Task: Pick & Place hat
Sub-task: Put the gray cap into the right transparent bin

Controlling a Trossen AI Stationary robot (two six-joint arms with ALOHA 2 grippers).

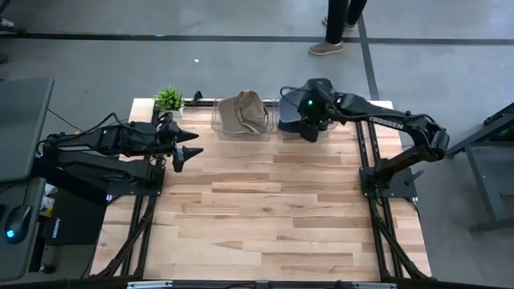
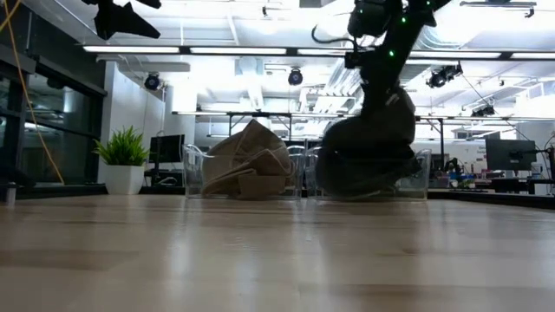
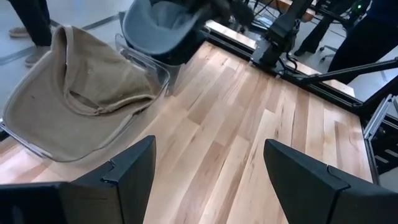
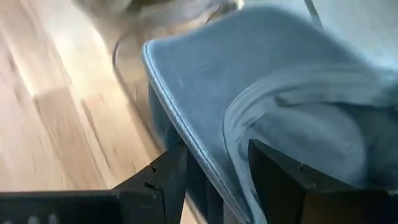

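Observation:
A grey hat (image 4: pixel 249 74) is at the table's far edge, in a clear bin (image 2: pixel 421 178); it also shows in the low view (image 2: pixel 364 156) and the high view (image 1: pixel 291 116). My right gripper (image 4: pixel 217 180) comes down on it from above and is part open. A tan hat (image 1: pixel 243 112) lies crumpled in a second clear bin (image 2: pixel 192 173) to the left of the first, and the left wrist view shows it (image 3: pixel 74 99). My left gripper (image 1: pixel 193 152) hangs open above the table's left side, apart from both hats. My right gripper is at the grey hat's rim (image 4: pixel 205 168), which runs between the two fingers. One finger (image 4: pixel 168 174) is on the outer side and the other (image 4: pixel 280 180) on the inner side. The fingers point down from above. The hat is below them, its lower part inside the bin.
A small potted plant (image 1: pixel 169 98) stands at the far left corner, beside the tan hat's bin. Bare wood (image 1: pixel 273 209) fills the middle and near part of the table. A person's feet (image 1: pixel 329 44) show on the floor beyond the far edge.

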